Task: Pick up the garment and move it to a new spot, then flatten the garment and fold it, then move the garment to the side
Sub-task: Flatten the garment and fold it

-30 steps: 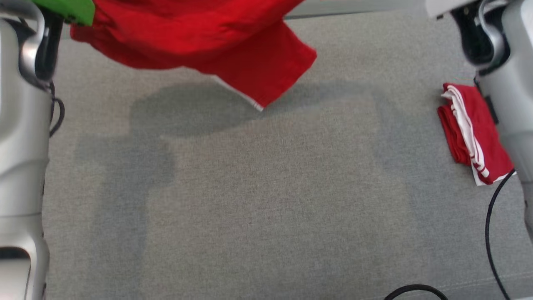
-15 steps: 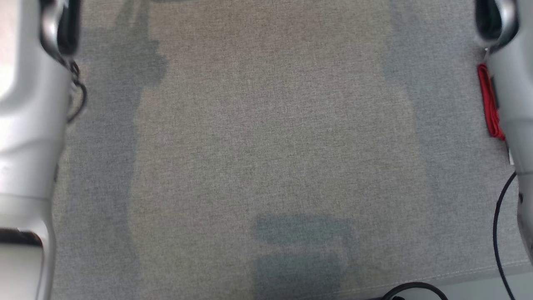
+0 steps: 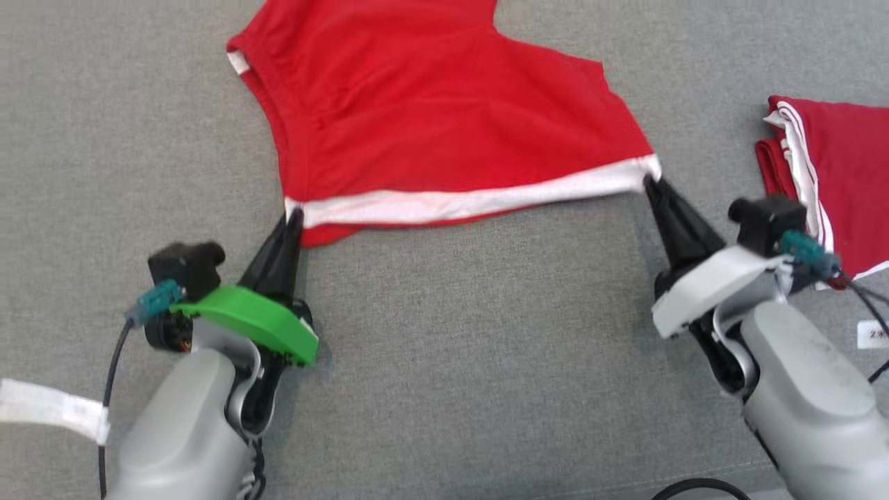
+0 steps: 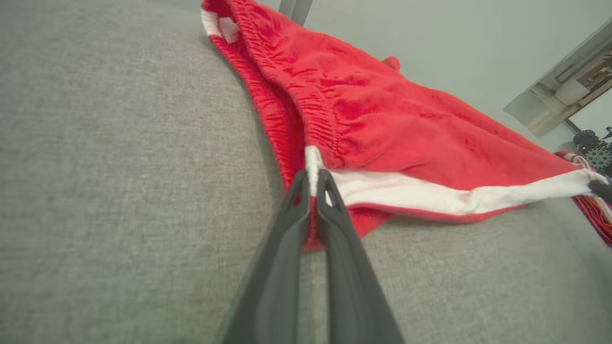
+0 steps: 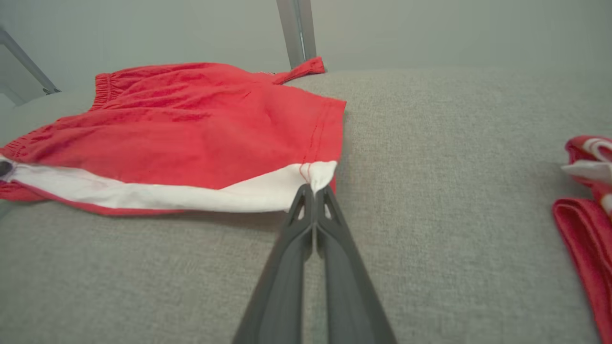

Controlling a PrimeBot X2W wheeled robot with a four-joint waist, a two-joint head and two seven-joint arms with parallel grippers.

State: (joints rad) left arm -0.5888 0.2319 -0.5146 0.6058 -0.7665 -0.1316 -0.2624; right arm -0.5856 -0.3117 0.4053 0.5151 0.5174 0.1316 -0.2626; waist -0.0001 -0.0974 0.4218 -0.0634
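Nearest the robot, over the grey desk [image 3: 444, 361], the left tool [image 3: 292, 217] and right tool [image 3: 651, 182] each pinch tight one end of the white band [image 3: 472, 203] edging the red garment [image 3: 444, 111], which lies spread beyond them. Soft, light and limp, it will likely sag and bunch unless held at both corners.

Head view: a small white tag [image 3: 874, 335] hangs on the right arm's cable at the right edge. The 1st mark looks like a "2". The rest is too blurry to read. White tape [image 3: 52, 411] at lower left: can't make out any words on it.
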